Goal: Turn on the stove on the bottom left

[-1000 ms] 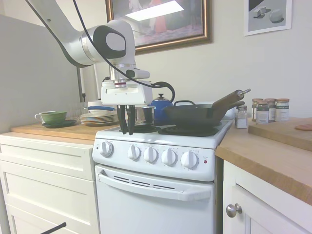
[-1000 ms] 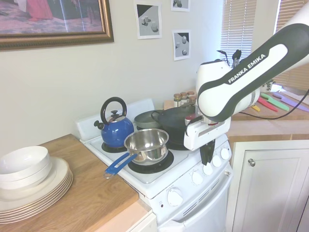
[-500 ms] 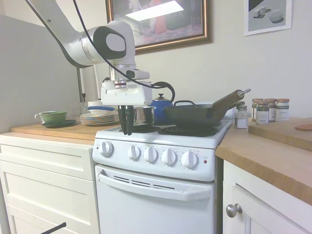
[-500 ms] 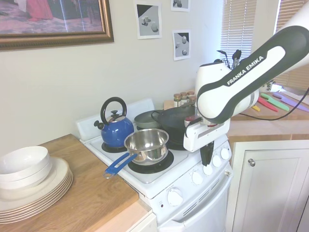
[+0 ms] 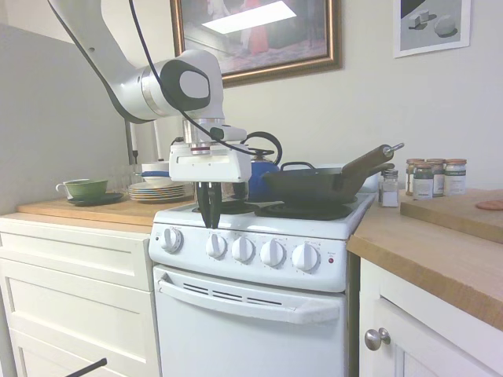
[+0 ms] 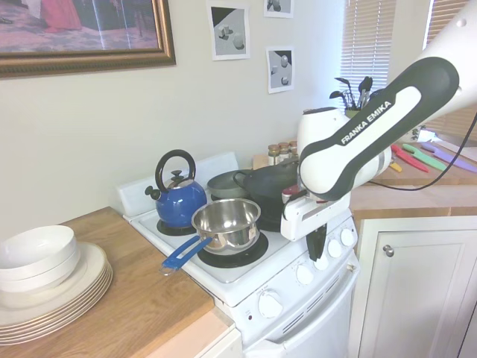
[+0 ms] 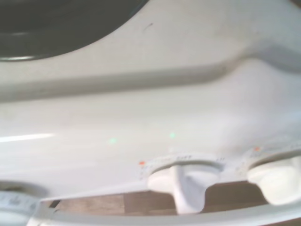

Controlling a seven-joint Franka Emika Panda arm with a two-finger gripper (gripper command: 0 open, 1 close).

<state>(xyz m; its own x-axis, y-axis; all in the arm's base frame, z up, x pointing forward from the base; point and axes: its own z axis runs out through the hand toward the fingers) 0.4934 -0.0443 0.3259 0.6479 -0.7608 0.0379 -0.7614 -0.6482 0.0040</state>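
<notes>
The white stove [image 5: 251,314] has a row of round white knobs on its front panel. My gripper [image 5: 211,225] points straight down at the stove's front edge, its dark fingers close together and holding nothing. Its tips hang just above the second knob from the left [image 5: 216,246]. The leftmost knob [image 5: 171,239] lies to its left. In the second exterior view the gripper [image 6: 316,255] hangs right by the knobs [image 6: 303,274]. The wrist view looks down on one knob [image 7: 186,184], a neighbouring knob [image 7: 277,176] and a dark burner edge [image 7: 47,28].
A steel saucepan [image 6: 226,221] with a blue handle sits on a front burner, behind the gripper. A blue kettle [image 6: 177,200] and a black pan [image 5: 314,184] stand on other burners. Stacked plates [image 6: 45,287], a green cup [image 5: 85,188] and spice jars [image 5: 432,177] are on the wooden counters.
The gripper has moved slightly down at the stove's front edge, toward the second knob. Its fingers have drawn closer together.
</notes>
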